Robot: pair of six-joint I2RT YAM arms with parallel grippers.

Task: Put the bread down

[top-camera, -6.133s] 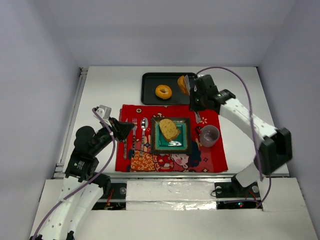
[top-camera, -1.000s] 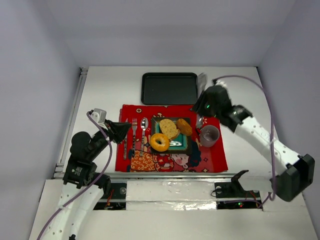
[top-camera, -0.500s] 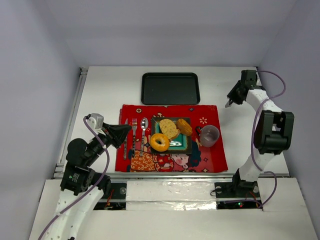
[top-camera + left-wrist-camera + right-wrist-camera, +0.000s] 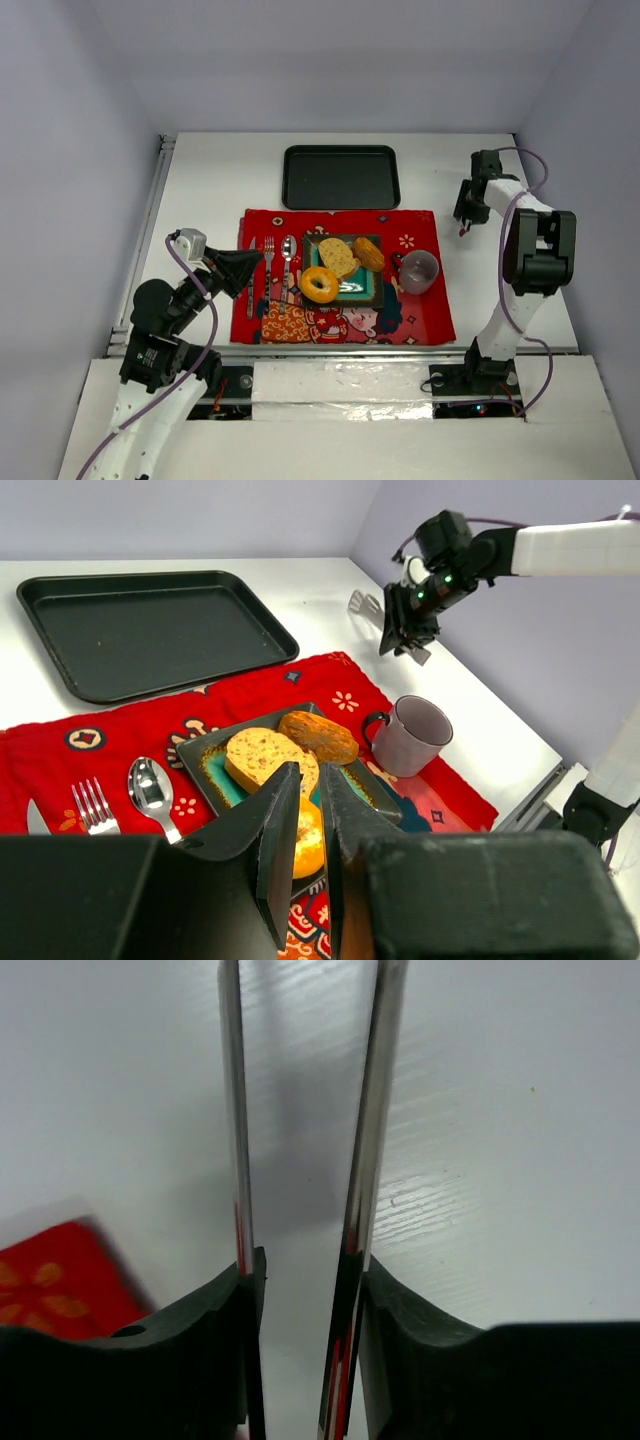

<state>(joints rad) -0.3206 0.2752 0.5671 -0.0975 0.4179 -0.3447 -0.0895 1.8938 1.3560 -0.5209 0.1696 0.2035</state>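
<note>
All of the bread is on the square teal plate (image 4: pixel 363 292) in the middle of the red placemat (image 4: pixel 300 322). The ring-shaped bagel (image 4: pixel 320 285) sits on the plate's near left corner, and you can see it overlapping the dark rim toward the mat. The paler slice (image 4: pixel 338 257) lies further back on the plate, and the browner slice (image 4: pixel 368 253) rests against its right side, near the far right corner. On the mat to the left of the plate you have a spoon (image 4: pixel 287 252), then a fork (image 4: pixel 268 260), then a knife (image 4: pixel 250 278), side by side with their handles toward the arms. A grey mug (image 4: pixel 419 271) stands just right of the plate, also on the mat, with its handle turned toward the plate. Beyond the mat's far edge, the black tray (image 4: pixel 341 177) lies on the white table (image 4: pixel 210 190). Your left gripper (image 4: pixel 311 780) hovers at the mat's left side, pointed toward the plate. Its fingers are drawn almost together with only a thin slit between them, and they grip nothing; in its wrist view they partly hide the bagel. Your right gripper (image 4: pixel 462 224) is well off to the right, over bare table beyond the mat's far right corner. Between its fingers stand the two thin metal arms of a pair of tongs, moderately parted with nothing between them, and only a blurred red corner of the mat shows in its wrist view.
</note>
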